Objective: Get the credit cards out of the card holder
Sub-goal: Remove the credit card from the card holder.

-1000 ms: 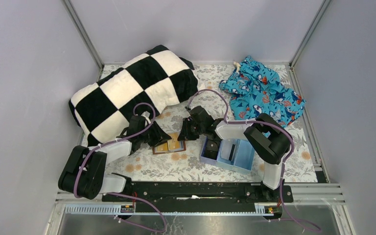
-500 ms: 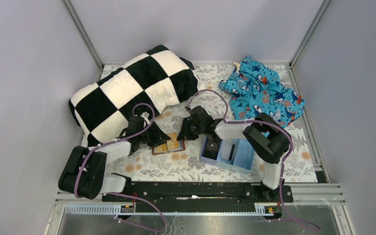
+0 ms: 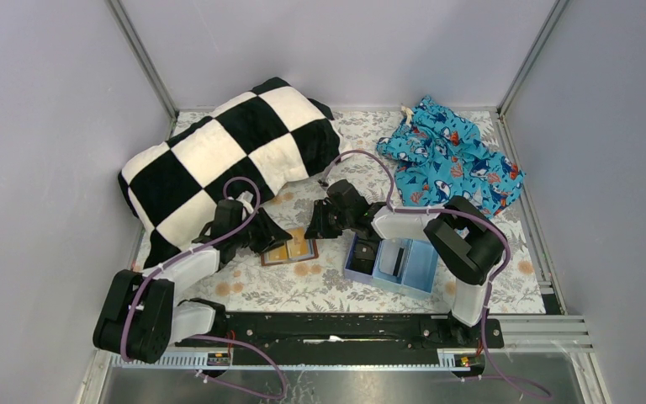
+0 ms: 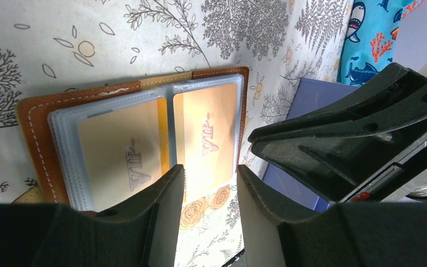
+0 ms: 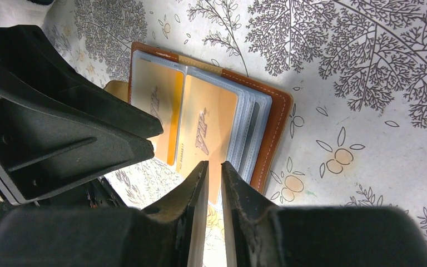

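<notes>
The brown leather card holder (image 3: 290, 250) lies open on the floral table cover. In the left wrist view the card holder (image 4: 33, 128) shows two orange-gold VIP cards in clear sleeves, one (image 4: 119, 150) on each side (image 4: 208, 128). They also show in the right wrist view (image 5: 155, 111) (image 5: 208, 119). No pale whitish-blue card is visible. My left gripper (image 4: 209, 171) is open just above the holder's near edge, empty. My right gripper (image 5: 214, 167) is shut to a thin slit, its tips at the lower edge of one card, which sticks out past its sleeve.
A light blue tray (image 3: 416, 268) with a black block (image 3: 363, 252) sits right of the holder. A black-and-white checkered pillow (image 3: 227, 151) lies at the back left. Blue shark-print cloth (image 3: 454, 156) lies at the back right. The two grippers face each other closely over the holder.
My left arm's elbow has dropped toward the near left and its wrist has shifted slightly left. The right gripper and the card holder stay about where they were.
</notes>
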Robot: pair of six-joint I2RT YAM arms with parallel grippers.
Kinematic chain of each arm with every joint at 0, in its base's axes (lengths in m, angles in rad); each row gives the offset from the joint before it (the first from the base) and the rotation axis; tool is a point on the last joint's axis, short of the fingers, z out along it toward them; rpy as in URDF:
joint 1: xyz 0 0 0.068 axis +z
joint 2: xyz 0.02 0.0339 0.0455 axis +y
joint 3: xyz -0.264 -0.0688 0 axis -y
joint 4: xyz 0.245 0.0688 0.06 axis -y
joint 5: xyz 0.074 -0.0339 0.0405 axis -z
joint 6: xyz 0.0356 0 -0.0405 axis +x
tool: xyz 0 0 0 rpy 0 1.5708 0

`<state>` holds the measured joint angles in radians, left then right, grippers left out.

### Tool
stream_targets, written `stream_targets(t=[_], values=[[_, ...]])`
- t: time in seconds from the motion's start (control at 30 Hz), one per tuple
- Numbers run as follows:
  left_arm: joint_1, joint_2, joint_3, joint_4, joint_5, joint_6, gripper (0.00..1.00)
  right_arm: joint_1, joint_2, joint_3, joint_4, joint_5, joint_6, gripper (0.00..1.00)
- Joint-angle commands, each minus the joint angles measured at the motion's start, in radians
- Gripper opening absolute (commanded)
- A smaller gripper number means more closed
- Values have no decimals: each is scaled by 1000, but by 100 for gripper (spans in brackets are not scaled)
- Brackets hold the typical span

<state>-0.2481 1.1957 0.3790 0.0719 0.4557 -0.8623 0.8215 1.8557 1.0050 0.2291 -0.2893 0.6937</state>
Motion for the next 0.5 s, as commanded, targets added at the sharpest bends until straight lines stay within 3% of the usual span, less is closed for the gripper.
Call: stream_targets(t=[0.0,0.47], values=[[9,-22,2,-1,9,13,44,-3,-47,34,-1,3,-17,22],[9,26,-24,42,9,16,42,-2,-79,28,-55,13,-50,22]])
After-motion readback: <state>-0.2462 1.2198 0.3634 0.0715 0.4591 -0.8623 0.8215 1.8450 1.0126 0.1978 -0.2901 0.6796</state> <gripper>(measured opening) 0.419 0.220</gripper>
